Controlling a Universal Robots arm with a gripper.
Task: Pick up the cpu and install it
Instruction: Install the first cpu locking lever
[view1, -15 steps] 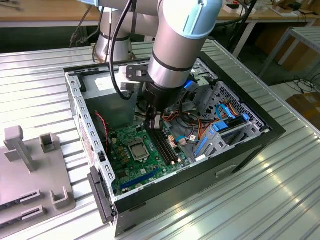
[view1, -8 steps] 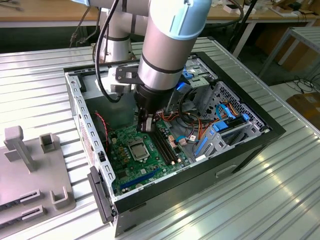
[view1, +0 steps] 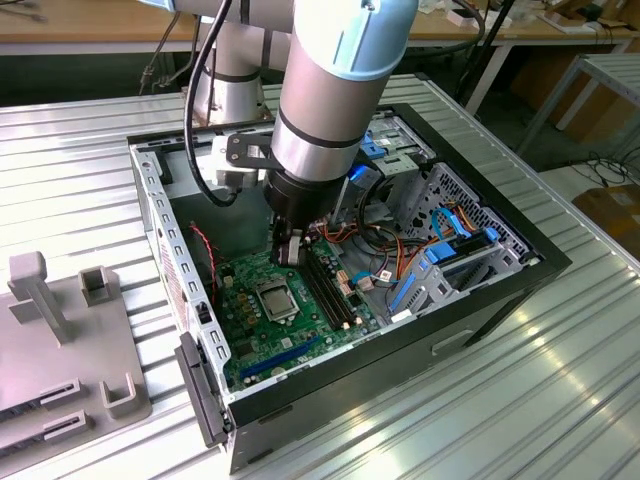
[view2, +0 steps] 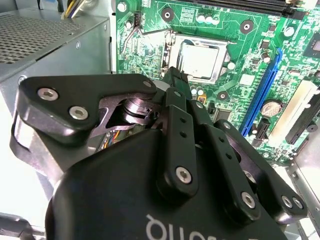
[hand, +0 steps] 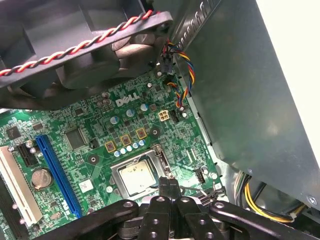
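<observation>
black linkage of the gripper (hand: 169, 186) crowds the foreground in both wrist views, its two fingers pressed together with nothing between them, tips hanging just above the green board (hand: 95, 140) at the edge of the socket (hand: 140, 177). the cpu (hand: 136, 178) lies flat inside that socket, its dull silver top bare (the same chip shows in the second wrist view (view2: 199, 59)). in the exterior view the gripper (view1: 290, 250) reaches down into the open computer case (view1: 500, 290), and the cpu (view1: 274, 297) sits just beside its tips. black memory slots (view1: 330, 290) run alongside, toward the exterior view's right.
</observation>
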